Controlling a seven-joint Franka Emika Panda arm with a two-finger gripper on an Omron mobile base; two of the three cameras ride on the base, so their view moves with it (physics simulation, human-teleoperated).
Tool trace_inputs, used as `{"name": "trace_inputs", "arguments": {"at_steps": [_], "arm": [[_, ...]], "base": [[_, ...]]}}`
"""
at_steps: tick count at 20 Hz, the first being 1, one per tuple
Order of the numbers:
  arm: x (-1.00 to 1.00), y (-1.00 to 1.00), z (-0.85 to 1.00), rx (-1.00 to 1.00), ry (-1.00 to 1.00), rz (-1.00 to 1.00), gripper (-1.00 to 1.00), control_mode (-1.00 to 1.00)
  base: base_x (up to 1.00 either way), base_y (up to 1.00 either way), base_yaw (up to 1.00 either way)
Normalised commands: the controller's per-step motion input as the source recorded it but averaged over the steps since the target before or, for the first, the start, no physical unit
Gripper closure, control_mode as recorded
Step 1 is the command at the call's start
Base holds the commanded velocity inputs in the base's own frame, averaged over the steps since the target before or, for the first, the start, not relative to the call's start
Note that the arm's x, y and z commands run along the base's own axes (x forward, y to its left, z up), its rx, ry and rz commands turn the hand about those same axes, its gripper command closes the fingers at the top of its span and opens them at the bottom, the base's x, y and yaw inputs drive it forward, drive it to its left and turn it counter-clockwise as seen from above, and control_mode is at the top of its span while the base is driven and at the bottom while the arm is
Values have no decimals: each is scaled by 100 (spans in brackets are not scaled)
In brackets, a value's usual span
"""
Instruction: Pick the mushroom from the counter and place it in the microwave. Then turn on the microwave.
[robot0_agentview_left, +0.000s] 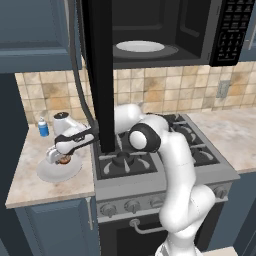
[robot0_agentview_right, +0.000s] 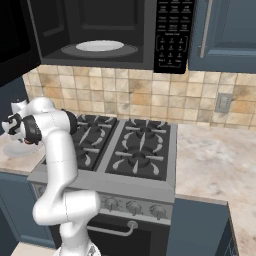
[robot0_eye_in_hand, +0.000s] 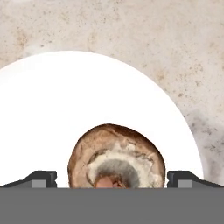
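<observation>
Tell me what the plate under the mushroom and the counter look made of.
Plate: probably glazed ceramic; plain uniform white, smooth, no pattern, though plastic is possible. Counter: looks like polished stone, beige-pink with marbled speckles and veins. Mushroom: organic, matte brown cap with a paler tan centre.

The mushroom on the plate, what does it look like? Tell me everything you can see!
The mushroom is a small round brown lump lying underside up, with a pale, creamy ring and a greyish stem stub in its middle. Its skin looks soft and speckled. It sits on a white plate on the marbled counter, left of the stove. The gripper hangs right over it, jaws wide open, one fingertip on each side, not squeezing it.
</observation>
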Motion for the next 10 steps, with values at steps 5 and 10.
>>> {"name": "trace_inputs", "arguments": {"at_steps": [5, 10], "arm": [[5, 0, -8, 0, 0, 0, -100, -100], [5, 0, -10, 0, 0, 0, -100, -100]], "base": [[0, 0, 0], [0, 0, 0]]}}
